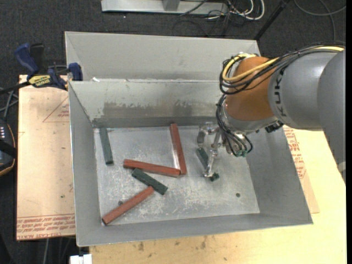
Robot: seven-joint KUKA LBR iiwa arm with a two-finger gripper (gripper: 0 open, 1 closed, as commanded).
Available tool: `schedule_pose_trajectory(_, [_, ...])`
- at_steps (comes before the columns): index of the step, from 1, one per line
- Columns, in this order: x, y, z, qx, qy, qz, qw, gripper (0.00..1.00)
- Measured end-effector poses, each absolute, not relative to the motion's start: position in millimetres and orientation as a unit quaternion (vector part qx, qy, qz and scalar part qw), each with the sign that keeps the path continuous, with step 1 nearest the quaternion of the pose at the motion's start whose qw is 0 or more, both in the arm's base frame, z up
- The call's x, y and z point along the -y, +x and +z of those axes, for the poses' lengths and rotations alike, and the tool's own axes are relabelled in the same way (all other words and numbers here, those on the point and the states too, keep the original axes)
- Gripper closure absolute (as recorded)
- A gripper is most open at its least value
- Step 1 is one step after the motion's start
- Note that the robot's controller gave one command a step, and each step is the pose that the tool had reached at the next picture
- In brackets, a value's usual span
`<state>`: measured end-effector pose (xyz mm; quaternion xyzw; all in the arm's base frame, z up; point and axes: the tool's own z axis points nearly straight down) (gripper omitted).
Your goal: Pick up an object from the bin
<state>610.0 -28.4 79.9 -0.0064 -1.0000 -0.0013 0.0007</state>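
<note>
1. Short dark green bar lies tilted on the right-middle floor of the grey metal bin, just beside the lowered gripper; I cannot tell how far the gripper is open.
2. Front left lies a long reddish-brown stick.
3. Behind it are a dark green stick and a flat-lying reddish-brown stick.
4. Farthest back are a third reddish-brown stick and, at the left, a slim dark green stick.

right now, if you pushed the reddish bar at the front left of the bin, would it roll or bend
Likely neither. The reddish bar looks straight with flat faces, so it should slide or pivot, not roll. Its even, unbent line suggests stiffness. Being long and thin, a push near one end would probably spin it.
</note>
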Motion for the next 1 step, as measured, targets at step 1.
schedule_pose_trajectory(1, [46.0, 600.0, 86.3, 0.996, 0.087, 0.001, 0.0, 0.0])
